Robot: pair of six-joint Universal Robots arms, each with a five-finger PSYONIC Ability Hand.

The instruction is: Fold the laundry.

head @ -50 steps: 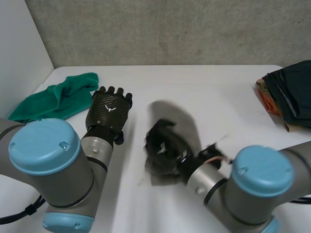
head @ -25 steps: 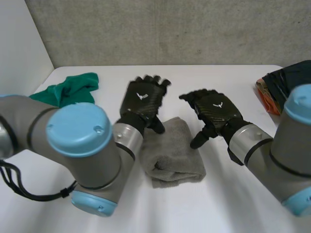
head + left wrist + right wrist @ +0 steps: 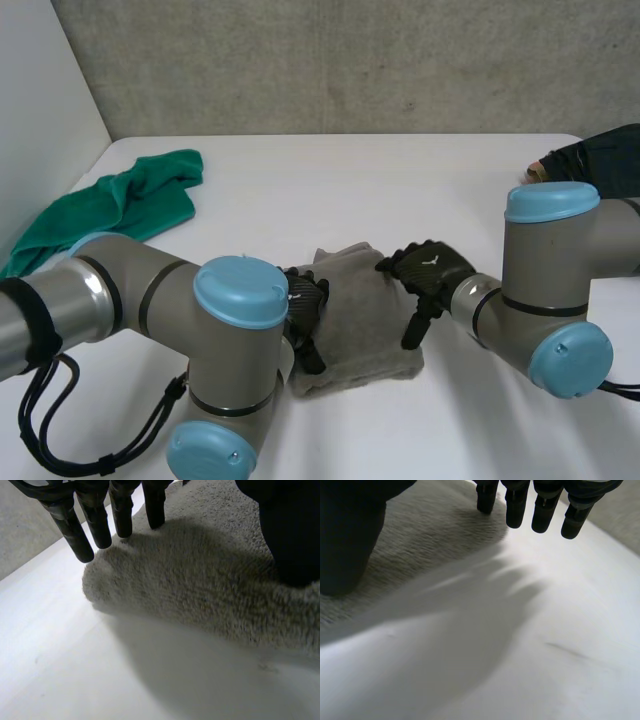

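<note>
Both hands have dropped onto the folded grey terry towel (image 3: 358,318) in the middle of the white table (image 3: 400,190), left hand (image 3: 303,300) at its 9 o'clock edge, right hand (image 3: 432,268) at 3 o'clock, fingers straight and holding nothing, probably to press the fold flat.

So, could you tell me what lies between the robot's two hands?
The folded grey towel lies between the left hand and the right hand, as the head view shows.
</note>
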